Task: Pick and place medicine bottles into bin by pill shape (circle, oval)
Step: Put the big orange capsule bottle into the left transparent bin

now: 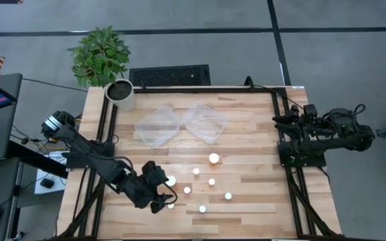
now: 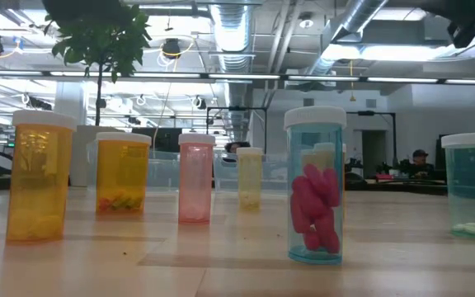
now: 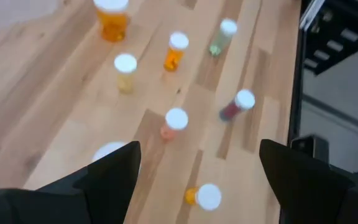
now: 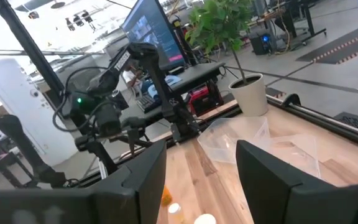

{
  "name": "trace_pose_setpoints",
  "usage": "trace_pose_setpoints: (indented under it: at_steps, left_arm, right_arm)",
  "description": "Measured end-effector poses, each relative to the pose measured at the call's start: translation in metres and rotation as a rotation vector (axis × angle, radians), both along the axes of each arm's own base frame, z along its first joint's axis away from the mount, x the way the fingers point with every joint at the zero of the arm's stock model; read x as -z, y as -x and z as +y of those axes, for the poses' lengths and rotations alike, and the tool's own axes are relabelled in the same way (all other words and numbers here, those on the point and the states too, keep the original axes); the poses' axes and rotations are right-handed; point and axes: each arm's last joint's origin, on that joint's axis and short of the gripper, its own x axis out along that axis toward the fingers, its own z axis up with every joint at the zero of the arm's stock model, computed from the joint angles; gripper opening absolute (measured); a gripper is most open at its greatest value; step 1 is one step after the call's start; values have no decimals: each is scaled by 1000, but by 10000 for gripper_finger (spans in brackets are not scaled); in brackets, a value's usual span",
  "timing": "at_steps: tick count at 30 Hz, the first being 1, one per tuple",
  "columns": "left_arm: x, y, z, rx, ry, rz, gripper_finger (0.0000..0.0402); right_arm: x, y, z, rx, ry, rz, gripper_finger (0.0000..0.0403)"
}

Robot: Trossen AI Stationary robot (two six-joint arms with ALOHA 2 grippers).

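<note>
Several small medicine bottles [image 1: 212,181] with white caps stand upright on their bases on the wooden table [image 1: 246,214], in the near middle. In the low view they show orange [image 2: 41,177], pink [image 2: 196,177], yellow [image 2: 249,177] and blue-tinted [image 2: 314,186]. My left gripper [image 1: 165,199] hangs open over the group's left end, slanting down and touching nothing. In its wrist view an orange bottle [image 3: 204,196] shows between the fingers, and a white cap [image 3: 109,152] sits partly behind one finger. My right gripper [image 4: 194,180] is open and waits folded back at the table's right edge [image 1: 280,120].
Two clear trays [image 1: 158,126] [image 1: 205,122] lie side by side at the far middle of the table. A white pot [image 1: 120,94] with a green plant stands at the far left corner. Black frame rails [image 1: 281,114] run along the left and right sides.
</note>
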Motion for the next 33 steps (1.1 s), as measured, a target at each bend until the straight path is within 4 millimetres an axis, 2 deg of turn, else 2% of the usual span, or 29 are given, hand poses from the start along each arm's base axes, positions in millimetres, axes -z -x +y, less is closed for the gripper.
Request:
trace_pose_setpoints:
  at_steps: [8, 17, 33]
  left_arm:
    - [19, -8, 9, -5, -180, 69, 322]
    - [46, -30, 20, 65, -195, 199, 322]
    - [52, -31, 24, 95, -268, 238, 322]
  right_arm:
    - [0, 0, 0, 2, -1, 1, 203]
    - [2, 0, 0, 1, -6, 22, 201]
    - [3, 0, 0, 1, -5, 27, 196]
